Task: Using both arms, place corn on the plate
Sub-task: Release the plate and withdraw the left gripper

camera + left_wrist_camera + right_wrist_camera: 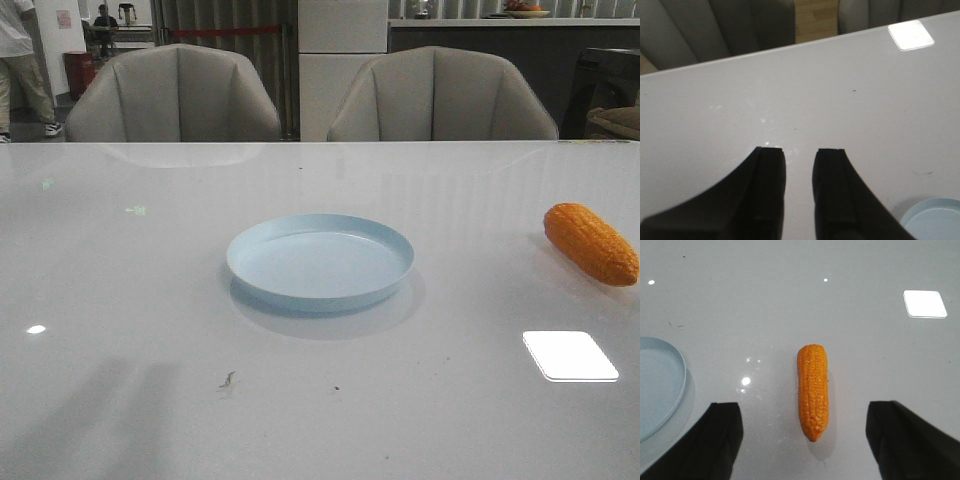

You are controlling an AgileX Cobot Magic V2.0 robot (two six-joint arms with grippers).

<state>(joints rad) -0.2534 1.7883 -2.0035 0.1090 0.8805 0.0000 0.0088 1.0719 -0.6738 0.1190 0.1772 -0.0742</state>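
Front view: the corn (590,243) lies on the desk (120,300), well right of the empty plate (320,262), with open room between.

Left wrist view: the left gripper (799,156) has jaws slightly parted, empty.

Right wrist view: the right gripper (802,412) is well above and short of the corn, wide open. Likely light, stiff, bumpy; grip mid-cob.

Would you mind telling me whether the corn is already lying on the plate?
No, the corn lies on the bare table, well off to the right of the plate, which holds nothing.
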